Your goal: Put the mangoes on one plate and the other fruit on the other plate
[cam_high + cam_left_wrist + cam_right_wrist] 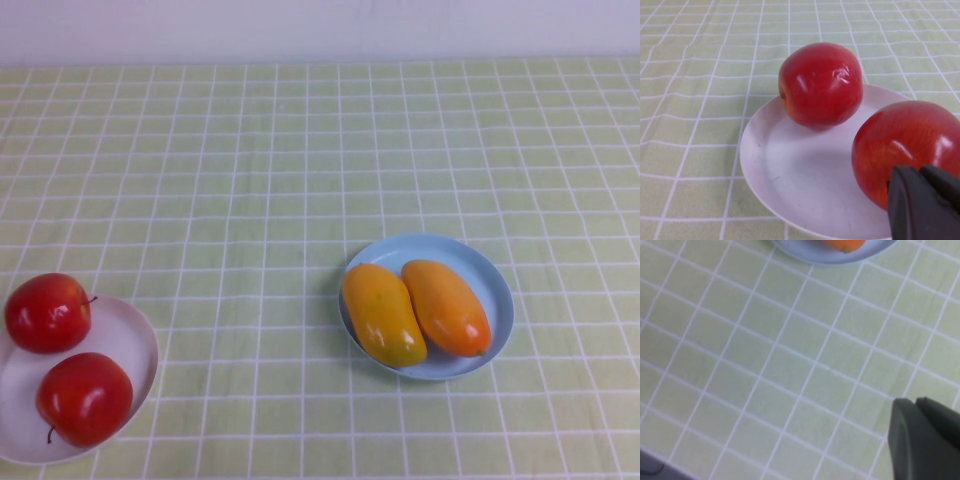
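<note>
Two red apples [47,312] [85,398] lie on the white plate [140,345] at the near left edge of the table. The yellower mango [383,313] and the more orange mango [446,306] lie side by side on the light blue plate [490,280], right of centre. Neither arm shows in the high view. In the left wrist view my left gripper [917,172] is shut and empty, just in front of the nearer apple [905,145]; the other apple [821,84] sits across the white plate [800,180]. My right gripper [915,402] is shut and empty over bare cloth, short of the blue plate [815,252] holding a mango [842,244].
A green checked tablecloth [300,180] covers the whole table up to a pale wall at the back. The white plate is partly cut off by the left edge of the high view.
</note>
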Controlling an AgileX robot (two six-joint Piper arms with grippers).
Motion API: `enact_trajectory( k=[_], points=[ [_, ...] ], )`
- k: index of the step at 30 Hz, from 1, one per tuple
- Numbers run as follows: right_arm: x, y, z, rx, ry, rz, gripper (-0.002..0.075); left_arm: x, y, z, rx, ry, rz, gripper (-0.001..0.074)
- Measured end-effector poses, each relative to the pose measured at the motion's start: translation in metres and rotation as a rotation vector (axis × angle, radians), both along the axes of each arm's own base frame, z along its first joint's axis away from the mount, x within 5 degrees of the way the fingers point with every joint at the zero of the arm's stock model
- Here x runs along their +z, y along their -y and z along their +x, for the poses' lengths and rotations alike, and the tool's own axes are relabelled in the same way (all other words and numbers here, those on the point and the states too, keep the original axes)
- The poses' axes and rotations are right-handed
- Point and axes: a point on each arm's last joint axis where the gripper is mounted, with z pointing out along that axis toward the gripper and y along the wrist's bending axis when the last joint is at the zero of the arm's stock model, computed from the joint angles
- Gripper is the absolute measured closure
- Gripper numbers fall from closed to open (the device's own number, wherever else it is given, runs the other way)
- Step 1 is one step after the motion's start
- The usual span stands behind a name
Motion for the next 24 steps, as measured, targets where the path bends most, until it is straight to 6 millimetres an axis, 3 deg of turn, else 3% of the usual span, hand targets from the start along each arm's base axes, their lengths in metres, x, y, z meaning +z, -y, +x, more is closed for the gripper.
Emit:
enact_trajectory(
  k=[6,10,15,20,24],
  points=[
    [-0.04,0.009,0.002,-0.035,0.189,0.036,0.0741,0.0,0.0,0.0,0.0,0.0,0.0,0.0737],
    [-0.078,0.031,-0.001,-0.169,0.363,0.091,0.0741,0.0,0.0,0.0,0.0,0.0,0.0,0.0737],
    [-0.12,0.056,-0.018,-0.345,0.627,0.152,0.0741,0.0,0.0,0.0,0.0,0.0,0.0,0.0737],
    [-0.142,0.069,-0.035,-0.461,0.81,0.164,0.0741,0.0,0.0,0.0,0.0,0.0,0.0,0.0737],
    [-0.14,0.071,-0.044,-0.492,0.901,0.171,0.0741,0.0,0.0,0.0,0.0,0.0,0.0,0.0737]
  ],
)
